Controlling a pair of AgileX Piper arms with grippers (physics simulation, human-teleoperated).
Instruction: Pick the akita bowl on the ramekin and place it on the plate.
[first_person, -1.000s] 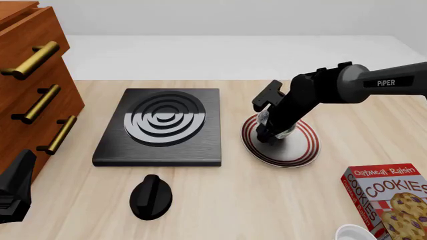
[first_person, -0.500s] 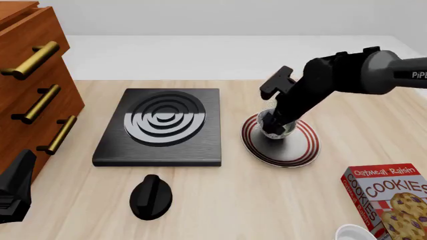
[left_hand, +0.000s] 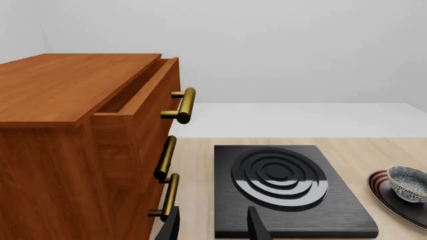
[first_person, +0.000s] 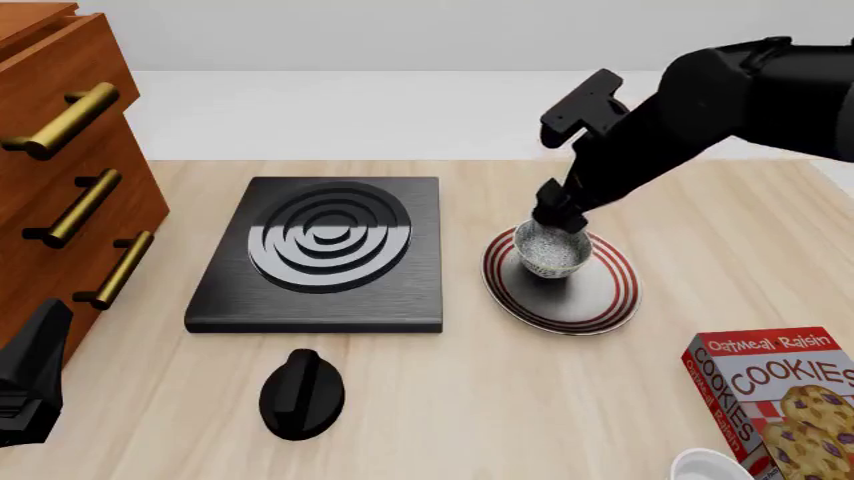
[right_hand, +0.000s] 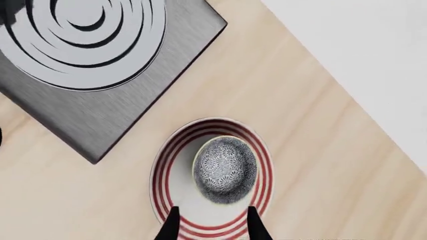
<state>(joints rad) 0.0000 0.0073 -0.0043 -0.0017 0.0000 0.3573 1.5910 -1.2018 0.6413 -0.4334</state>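
The akita bowl (first_person: 551, 250) sits upright on the plate (first_person: 607, 300), a little toward the far-left part of the plate's white centre, with the red rings showing all around it; the right wrist view shows the same bowl (right_hand: 225, 170) resting inside the ringed plate (right_hand: 167, 170), its patterned surface facing the camera. Directly above the bowl hangs the right gripper (first_person: 557, 212), its fingers apart with nothing between them; in its own wrist view the two dark fingertips (right_hand: 172, 225) stand spread over the plate's near rim, clear of the bowl. The right arm (first_person: 694, 110) rises from the gripper toward the upper right of the front view. Just left of the plate lies a black stove plate (first_person: 323, 255) with raised concentric rings, and in front of that a black knob (first_person: 302, 395) on the wooden table (first_person: 441, 410). A red cookie box (first_person: 774, 400) lies near the right front corner, and beside its lower edge part of the ramekin (first_person: 707, 468) peeks into the picture. At the far left stands a wooden drawer cabinet (first_person: 60, 190) with brass handles. The left gripper (left_hand: 212, 225) is near the cabinet's front, fingers parted and empty, facing the stove plate.
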